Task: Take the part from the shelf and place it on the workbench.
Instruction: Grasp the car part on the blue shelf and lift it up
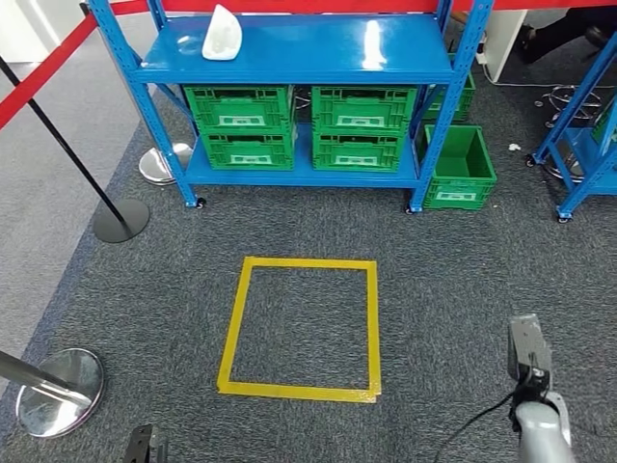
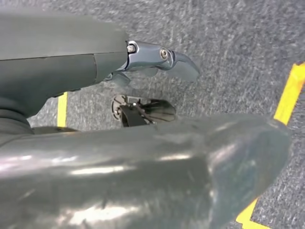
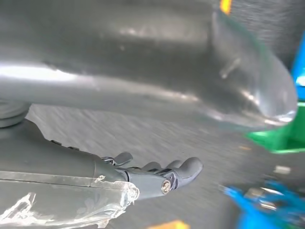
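One white part (image 1: 221, 35) lay on the upper deck of the blue shelf (image 1: 306, 60), toward its left end, untouched and well apart from both arms; it presumably waited there for pickup, the task not yet begun. Four green crates (image 1: 301, 125) were stacked in pairs on the lower deck, a fifth green crate (image 1: 460, 166) on the floor just beside the shelf's right post. Left hand (image 2: 151, 71): fingers extended and apart, holding nothing, hanging over carpet near yellow tape, judged a rest posture for walking. Right hand (image 3: 158, 174): fingers likewise stretched out with a clear gap to the thumb, empty, held out forward at the robot's right. Floor: dark grey carpet (image 1: 437, 289), bearing a yellow taped square (image 1: 302, 326) between robot and shelf, probably a standing mark for reaching the deck. Room: red barrier belts on black posts with chromed bases (image 1: 60, 391) along the left; a second blue rack (image 1: 585, 154) at far right. Workbench: not located in these views.
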Tool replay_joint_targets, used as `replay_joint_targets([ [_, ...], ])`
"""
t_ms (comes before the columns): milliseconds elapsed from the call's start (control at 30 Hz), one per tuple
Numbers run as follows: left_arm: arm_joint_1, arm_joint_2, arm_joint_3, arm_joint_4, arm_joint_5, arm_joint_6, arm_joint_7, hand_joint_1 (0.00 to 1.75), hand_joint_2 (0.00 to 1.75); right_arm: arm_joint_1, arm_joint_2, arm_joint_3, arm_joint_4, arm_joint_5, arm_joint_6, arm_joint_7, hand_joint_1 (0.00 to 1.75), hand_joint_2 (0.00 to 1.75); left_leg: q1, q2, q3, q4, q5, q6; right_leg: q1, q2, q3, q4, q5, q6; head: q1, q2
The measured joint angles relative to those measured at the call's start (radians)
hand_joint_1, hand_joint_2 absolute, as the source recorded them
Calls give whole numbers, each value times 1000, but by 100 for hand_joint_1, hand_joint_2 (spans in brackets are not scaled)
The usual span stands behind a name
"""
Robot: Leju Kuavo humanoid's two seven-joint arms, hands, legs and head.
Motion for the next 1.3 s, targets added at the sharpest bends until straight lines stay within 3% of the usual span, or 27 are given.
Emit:
replay_joint_targets([
  [33, -1, 1, 2, 0, -8, -4, -7, 0, 0, -14, 2, -24, -30, 54, 22, 0, 0, 0, 0, 0, 13, -42, 41, 4, -1, 2, 5, 0, -2, 3, -1, 0],
  [100, -3, 4, 7, 0, -19, -11, -18, 0, 0, -38, 8, -66, -77, 127, 54, -4, 0, 0, -1, -1, 65, -179, 129, 11, -1, 6, 14, 1, -10, 12, -5, 0],
  [167, -5, 4, 15, 0, -26, -15, -25, 0, 0, -56, 14, -100, -113, 158, 74, -11, 0, 0, -2, -1, 102, -275, 162, 16, 2, 7, 19, 0, -16, 25, -8, 0],
  [300, -7, 5, 25, 0, -33, -17, -29, 0, 0, -70, 25, -151, -163, 173, 100, -19, 0, 0, -1, -6, 110, -303, 165, 25, -1, 6, 33, -26, -10, 44, -4, 0],
  [367, -8, 5, 28, 0, -39, -17, -32, 0, 0, -75, 28, -172, -176, 180, 110, -18, 0, 0, 0, -11, 109, -305, 167, 23, -1, 6, 36, -29, -4, 38, -1, 0],
  [433, -7, 5, 30, 0, -46, -17, -36, 0, 0, -78, 31, -191, -181, 185, 118, -11, 0, 0, -4, -14, 109, -305, 165, 30, -1, 3, 38, -30, 2, 27, 3, 0],
  [533, -8, 7, 35, 0, -52, -18, -50, 0, 0, -78, 34, -221, -181, 184, 132, 9, 0, 0, -13, -15, 109, -304, 163, 40, -4, -6, 42, -37, 1, 24, 5, 0],
  [667, -9, 13, 44, 0, -65, -26, -67, 0, 0, -61, 35, -292, -144, 160, 126, 47, 0, 0, -20, -14, 109, -303, 161, 44, -11, -11, 42, -46, -6, 58, 4, 0],
  [700, -9, 14, 46, 0, -69, -28, -69, 0, 0, -53, 34, -314, -127, 156, 122, 51, 0, 0, -20, -14, 109, -303, 161, 44, -12, -11, 41, -45, -7, 61, 4, 0],
  [867, -9, 17, 49, 0, -84, -35, -90, 0, 0, 6, 30, -420, -36, 157, 95, 91, 0, 0, -19, -14, 110, -304, 163, 41, -10, -11, 38, -36, -9, 58, 4, 0],
  [1100, -10, 24, 58, 0, -82, -49, -142, 0, 0, 91, 29, -492, 64, 184, 73, 164, 0, 0, -17, -13, 110, -304, 164, 37, -9, -10, 32, -27, -13, 53, 4, 0],
  [1300, -19, 32, 59, -18, -120, -1, -242, 0, 0, 117, 47, -545, 118, 170, 43, 272, 0, 0, -16, -13, 110, -304, 164, 34, -7, -10, 27, -26, -15, 50, 4, 0],
])
